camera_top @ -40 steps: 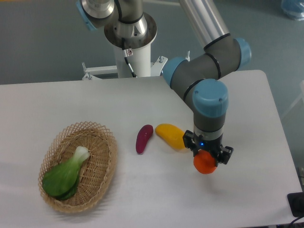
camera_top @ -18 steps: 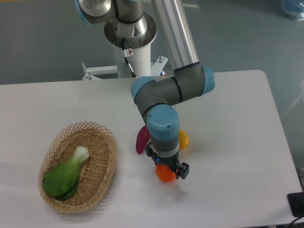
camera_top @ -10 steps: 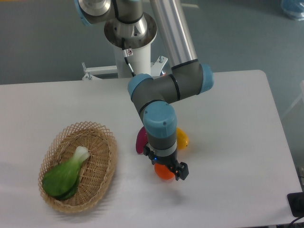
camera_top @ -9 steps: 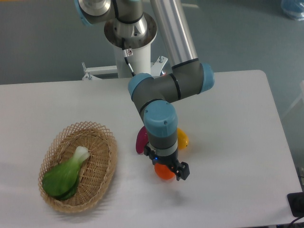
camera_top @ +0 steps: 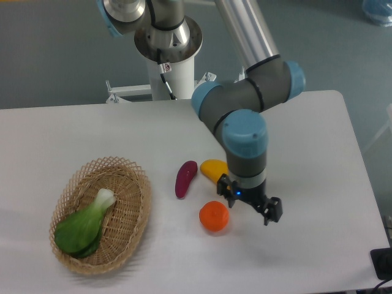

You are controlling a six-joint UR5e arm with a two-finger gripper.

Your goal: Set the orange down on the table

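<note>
Left to right, the basket (camera_top: 101, 214) sits near the surface's (camera_top: 318, 245) left edge, the orange (camera_top: 214, 215) now lies released mid-surface, and the end effector (camera_top: 250, 205) has shifted right, open, bare surface beyond.

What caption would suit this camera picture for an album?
Orange resting on the table, the open gripper empty beside it.

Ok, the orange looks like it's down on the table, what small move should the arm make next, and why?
Probably lift the gripper straight up and clear. The orange sits on the table by itself, just left of the open fingers, which hold nothing. A vertical retreat avoids nudging it or the yellow fruit just behind.
</note>
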